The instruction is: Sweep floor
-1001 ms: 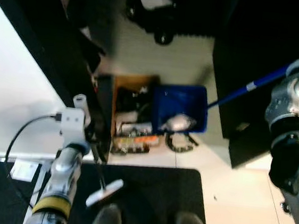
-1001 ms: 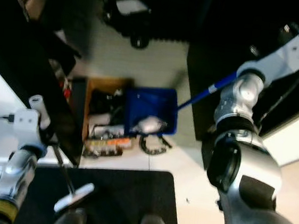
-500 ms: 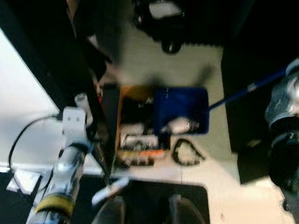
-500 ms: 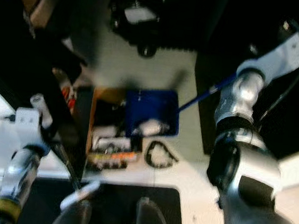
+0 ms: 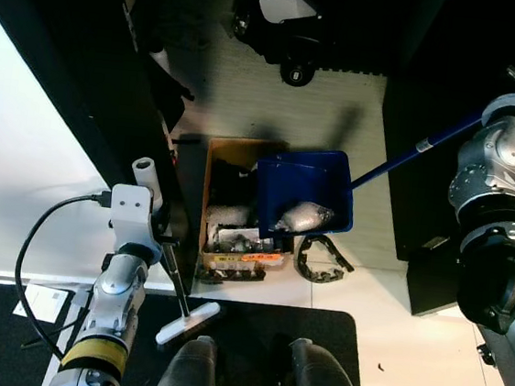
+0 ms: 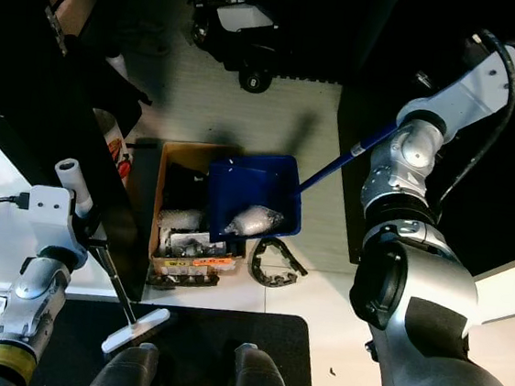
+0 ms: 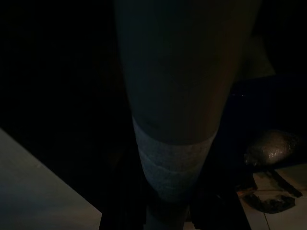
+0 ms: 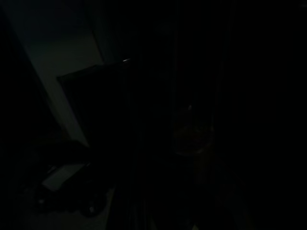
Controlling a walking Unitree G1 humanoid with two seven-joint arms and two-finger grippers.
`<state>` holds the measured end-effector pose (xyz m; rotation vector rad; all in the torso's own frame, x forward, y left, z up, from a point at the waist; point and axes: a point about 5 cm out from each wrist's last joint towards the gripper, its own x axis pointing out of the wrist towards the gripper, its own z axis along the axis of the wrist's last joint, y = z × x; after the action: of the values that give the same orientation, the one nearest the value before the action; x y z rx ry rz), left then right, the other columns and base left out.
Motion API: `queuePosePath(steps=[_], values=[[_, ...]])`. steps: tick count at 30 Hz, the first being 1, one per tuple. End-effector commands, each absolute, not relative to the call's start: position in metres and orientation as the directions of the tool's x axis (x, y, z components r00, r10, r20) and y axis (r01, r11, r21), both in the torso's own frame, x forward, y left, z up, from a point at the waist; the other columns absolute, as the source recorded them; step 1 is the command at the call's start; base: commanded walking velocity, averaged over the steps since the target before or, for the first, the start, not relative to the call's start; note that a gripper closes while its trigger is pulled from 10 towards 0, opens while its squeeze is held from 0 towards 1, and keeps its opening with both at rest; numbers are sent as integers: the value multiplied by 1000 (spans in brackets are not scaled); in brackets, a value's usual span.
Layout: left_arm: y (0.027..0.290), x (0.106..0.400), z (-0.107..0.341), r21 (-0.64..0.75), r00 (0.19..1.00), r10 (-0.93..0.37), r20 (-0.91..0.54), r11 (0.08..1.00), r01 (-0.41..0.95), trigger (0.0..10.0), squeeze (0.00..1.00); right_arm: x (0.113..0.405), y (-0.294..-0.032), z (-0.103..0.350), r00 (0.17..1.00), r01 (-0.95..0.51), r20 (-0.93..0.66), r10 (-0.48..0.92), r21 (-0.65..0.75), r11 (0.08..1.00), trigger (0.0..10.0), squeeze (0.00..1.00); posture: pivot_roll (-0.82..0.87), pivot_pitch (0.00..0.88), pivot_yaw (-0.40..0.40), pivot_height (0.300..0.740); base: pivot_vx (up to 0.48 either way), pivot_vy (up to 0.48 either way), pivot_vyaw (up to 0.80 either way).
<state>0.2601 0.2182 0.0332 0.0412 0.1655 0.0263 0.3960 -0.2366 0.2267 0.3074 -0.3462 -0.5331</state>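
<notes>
1. we see a blue dustpan (image 5: 303, 193) held over an open cardboard box (image 5: 230, 204) on the floor (image 5: 331, 109), tilted, with a crumpled silvery wrapper (image 5: 299, 216) lying in it.
2. its long blue handle (image 5: 419, 147) runs up toward our right arm (image 5: 499, 172); the right gripper itself is out of sight behind the arm, so we cannot tell how its jaws stand.
3. our left arm (image 5: 113, 298) is on the left, with a thin dark rod (image 5: 173, 276) running down to a white brush head (image 5: 187, 322) that rests on the black mat (image 5: 251, 340).
4. the left jaws are clenched on that rod.
5. the box holds packets with orange and white labels; the writing is too small to read.
6. a dark curved strap (image 5: 322, 258) lies on the floor just beside the box.
7. a black wheeled machine (image 5: 280, 20) stands farther off.
</notes>
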Motion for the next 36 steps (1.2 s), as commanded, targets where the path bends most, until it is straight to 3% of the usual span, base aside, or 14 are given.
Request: queuePosePath(steps=[1, 18, 36], values=[[223, 255, 31, 32, 983, 63, -170, 998, -58, 10000, 0, 397, -234, 245, 781, 419, 301, -547, 398, 816, 10000, 0, 36, 90, -70, 740, 0, 0, 0], [232, 225, 26, 30, 974, 150, -170, 989, -147, 10000, 0, 413, -165, 265, 863, 257, 354, -361, 306, 916, 10000, 0, 82, 148, -168, 740, 0, 0, 0], [236, 216, 30, 53, 971, 173, -166, 985, -166, 10000, 0, 409, -94, 273, 880, 129, 439, -181, 147, 981, 10000, 0, 100, 175, -191, 740, 0, 0, 0]])
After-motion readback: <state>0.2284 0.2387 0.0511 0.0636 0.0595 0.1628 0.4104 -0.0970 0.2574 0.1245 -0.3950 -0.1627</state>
